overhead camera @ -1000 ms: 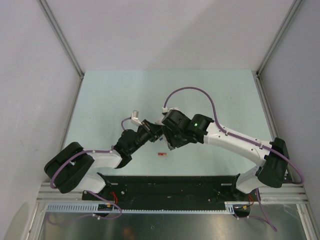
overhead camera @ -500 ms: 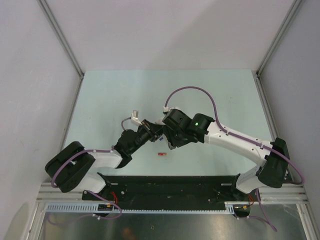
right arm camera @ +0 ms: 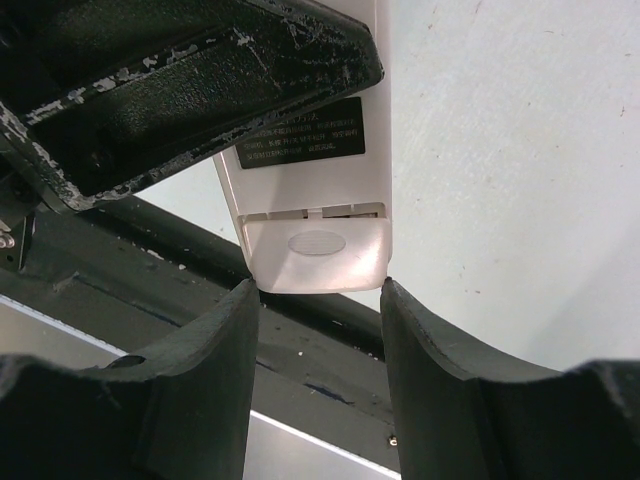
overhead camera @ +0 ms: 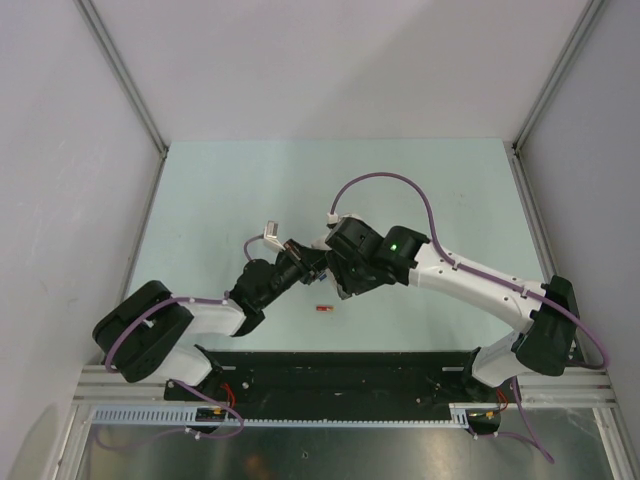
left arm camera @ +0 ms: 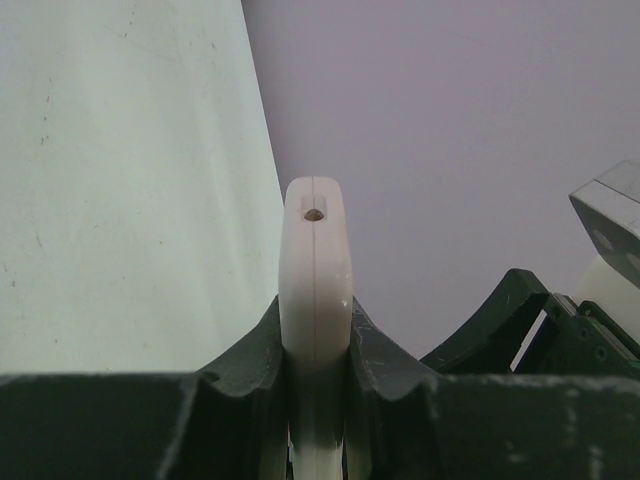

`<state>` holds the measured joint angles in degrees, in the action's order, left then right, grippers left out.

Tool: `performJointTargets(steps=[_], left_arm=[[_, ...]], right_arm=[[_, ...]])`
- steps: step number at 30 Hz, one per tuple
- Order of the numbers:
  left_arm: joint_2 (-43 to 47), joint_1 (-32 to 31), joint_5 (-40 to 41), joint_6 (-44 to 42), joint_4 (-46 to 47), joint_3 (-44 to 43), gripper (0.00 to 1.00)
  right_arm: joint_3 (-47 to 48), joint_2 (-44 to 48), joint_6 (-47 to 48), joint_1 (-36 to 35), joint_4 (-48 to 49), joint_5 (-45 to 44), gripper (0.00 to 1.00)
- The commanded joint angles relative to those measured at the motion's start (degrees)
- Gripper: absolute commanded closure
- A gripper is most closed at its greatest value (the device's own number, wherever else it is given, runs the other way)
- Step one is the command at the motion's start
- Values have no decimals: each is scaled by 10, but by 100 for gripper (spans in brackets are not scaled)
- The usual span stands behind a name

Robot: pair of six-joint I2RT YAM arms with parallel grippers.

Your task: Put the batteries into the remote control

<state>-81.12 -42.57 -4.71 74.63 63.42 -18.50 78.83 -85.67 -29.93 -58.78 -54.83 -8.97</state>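
Left end effector (left arm camera: 315, 310) is clamped on the remote control (left arm camera: 315, 250), long axis lying crosswise to the fingers. Its cover end points into the half-spread right end effector (right arm camera: 320, 285), grip unclear tbh.

Both my arms reach inward, wrists nearly meeting ahead of the bases. My left gripper (left arm camera: 315, 335) is clamped tight on the remote control (left arm camera: 315, 255). Right gripper (right arm camera: 320, 300): jaws partly parted, contact unclear.
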Motion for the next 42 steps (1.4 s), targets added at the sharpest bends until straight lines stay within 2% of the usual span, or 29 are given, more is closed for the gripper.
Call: performJointTargets(steps=[1,9,32,42], left_arm=[[2,-7,-28,30,75,-10,100],[1,-7,-26,32,75,-10,100],[-25,-6,-28,69,75,-23,100],[-30,-6,-47,69,78,-33,100]], right_arm=[[27,9,-7,4,6,-14,77],[33,6,-8,5,1,-18,74],[44,-9,-6,11,-20,-22,57],[46,-19,2,17,-20,-12,57]])
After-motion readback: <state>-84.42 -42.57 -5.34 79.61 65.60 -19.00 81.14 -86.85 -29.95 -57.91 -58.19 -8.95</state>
